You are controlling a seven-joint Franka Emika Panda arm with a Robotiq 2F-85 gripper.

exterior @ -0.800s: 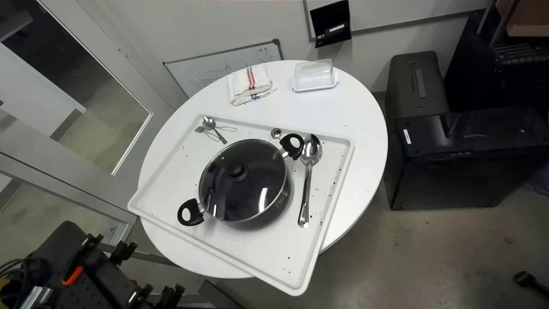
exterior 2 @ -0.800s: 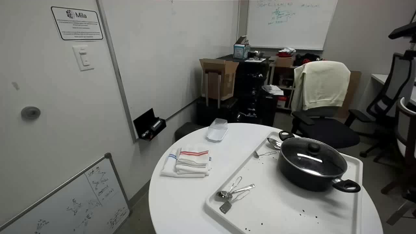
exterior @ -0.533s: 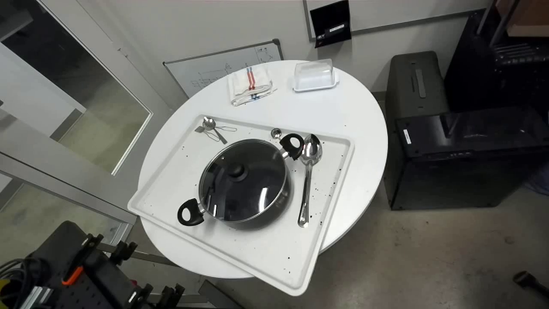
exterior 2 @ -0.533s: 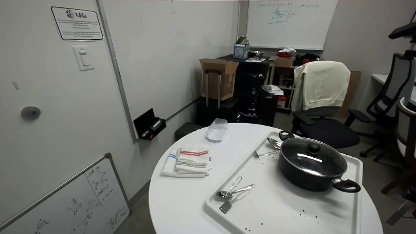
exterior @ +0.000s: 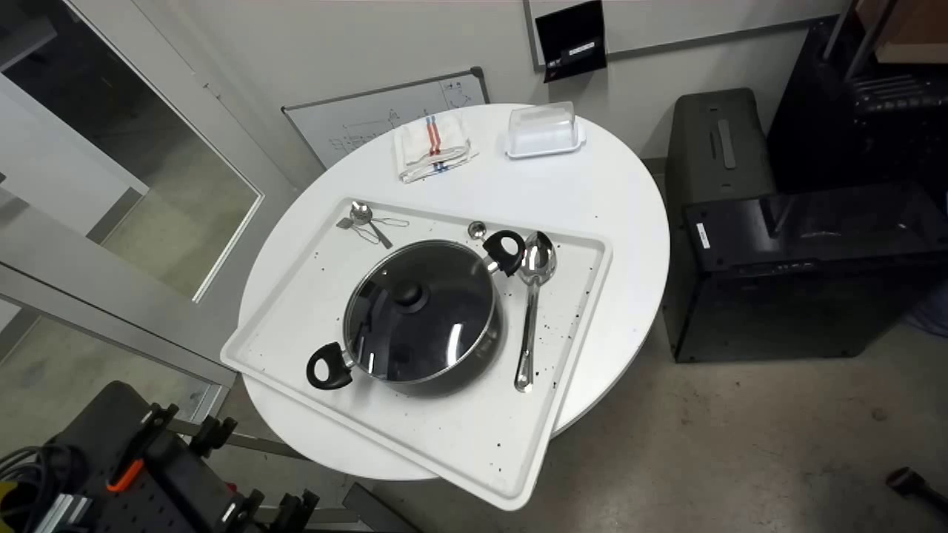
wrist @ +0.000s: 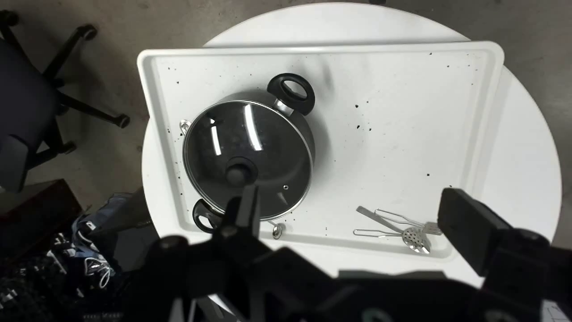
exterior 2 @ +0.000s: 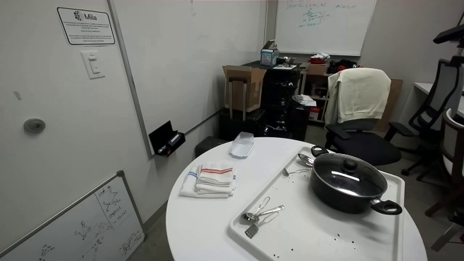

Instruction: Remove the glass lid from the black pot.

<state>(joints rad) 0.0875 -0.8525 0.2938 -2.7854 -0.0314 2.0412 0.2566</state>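
In the wrist view, we see the end effector (wrist: 351,206) spread wide. Beyond it, the glass lid (wrist: 268,154) sits on the black pot (exterior 2: 331,199), which stands on the tray (wrist: 402,112) beside a slender serving spoon (exterior: 529,318). In the exterior views, we find folded dish towels (exterior 2: 215,181) and a butter dish (exterior: 544,132) on the round desk (exterior: 629,229).

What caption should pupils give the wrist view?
Open fingers above a white tray holding a black pot, glass lid on.
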